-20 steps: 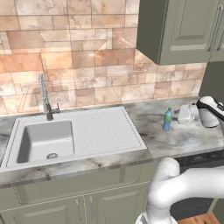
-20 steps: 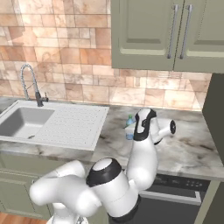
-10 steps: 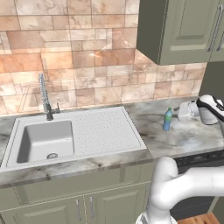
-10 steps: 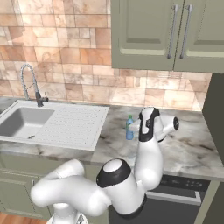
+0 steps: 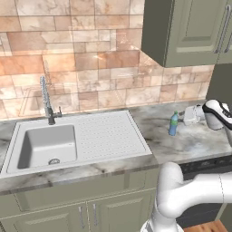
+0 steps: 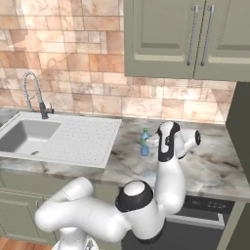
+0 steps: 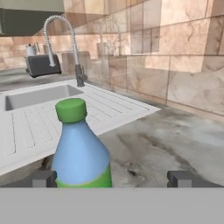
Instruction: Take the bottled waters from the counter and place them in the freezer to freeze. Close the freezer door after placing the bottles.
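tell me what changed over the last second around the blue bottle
The arm's elbow swung right in the right base view, and the tool eased slightly toward the blue bottle, jaws open, still short of it, nothing gripped yet. The bottle stayed upright on the counter; the sink is unchanged.

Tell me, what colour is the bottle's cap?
Green, on the blue water bottle; clearest in the hand view.

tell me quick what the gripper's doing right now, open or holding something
Gripper: open, holding nothing; the blue bottle stands just beyond its fingertips, not yet clamped.
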